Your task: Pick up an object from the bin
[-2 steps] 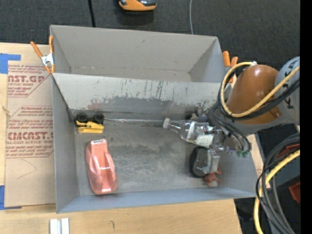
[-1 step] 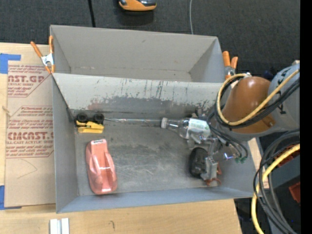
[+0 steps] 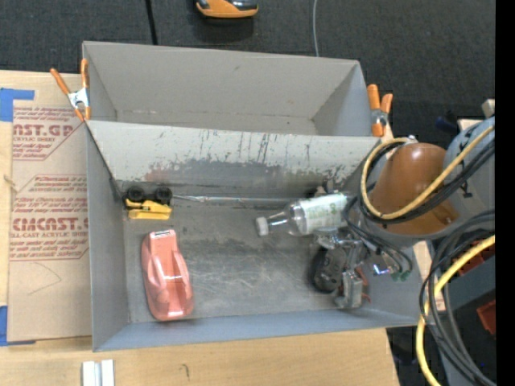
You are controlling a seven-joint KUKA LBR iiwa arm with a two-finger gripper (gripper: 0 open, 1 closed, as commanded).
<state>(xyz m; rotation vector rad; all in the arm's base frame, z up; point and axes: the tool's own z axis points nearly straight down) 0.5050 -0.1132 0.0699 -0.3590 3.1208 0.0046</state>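
Seen from above, the robot arm (image 3: 406, 187), capped by a rounded orange-brown cover and looped with yellow and black cables, reaches in from the right of a grey metal bin (image 3: 233, 95) and is lowered into the bin's near right corner. Its jaws sit low over the bin floor there, close to the right wall. Metal parts and wiring crowd the tip, and it cannot be told whether the jaws are open or closed, or whether anything is between them.

A small dark, rounded object (image 3: 323, 270) lies right against the tip on its left side, the thing nearest to the jaws; its kind is not clear. Just beyond it, toward the back wall, a clear plastic bottle (image 3: 310, 214) with a pale label lies on its side, its neck pointing left, its base close under the arm's cover.

The other things lie well apart, on the left of the bin. A pink toy car (image 3: 166, 276) rests lengthwise near the front left corner. A small yellow toy vehicle with black wheels (image 3: 148, 201) sits at the foot of the back wall in the far left corner. A pale wooden worktop (image 3: 241, 360) runs along the bin's near edge.
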